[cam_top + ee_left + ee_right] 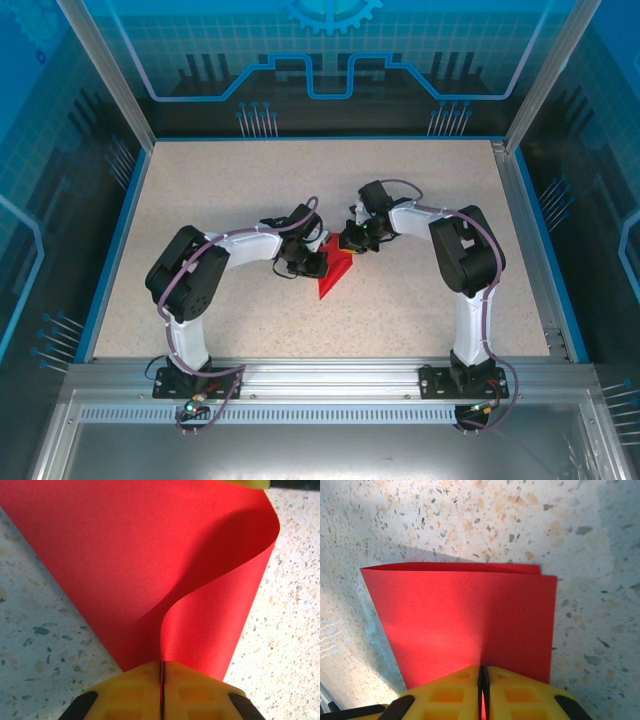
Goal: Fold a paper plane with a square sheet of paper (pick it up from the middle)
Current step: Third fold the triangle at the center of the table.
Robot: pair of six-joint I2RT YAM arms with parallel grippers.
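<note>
Nearest the viewer, two robot arms are bolted at the near edge of a speckled beige table (230,180). The left arm (188,290) and the right arm (465,265) both bend inward and meet near the middle of the table.

The left gripper (161,677) is clamped on one edge of the square sheet of paper (140,550), its yellow jaws pressed together with just the thin red layer between them. Beyond that pinch the bright red sheet lifts off the table and bows into a soft S-curve.

The right gripper (483,675) is slightly open around the paper's other side. Seen from its wrist camera, the sheet is doubled over, with two layers showing at the far edge, slightly out of line.

From above, the paper looks like a small red wedge between the two grippers. Whether its lower tip touches the table cannot be told.

The sheet looks very light, thin and floppy. It probably sags wherever it is unsupported, keeps any crease pressed into it, and could tear if the arms pull apart. Its smooth face may slip from a loose pinch. The best holds seem to be at the edges, close to the intended fold line, with gentle, even tension.

Farther back lie more of the table and a blue patterned wall (330,50)
</note>
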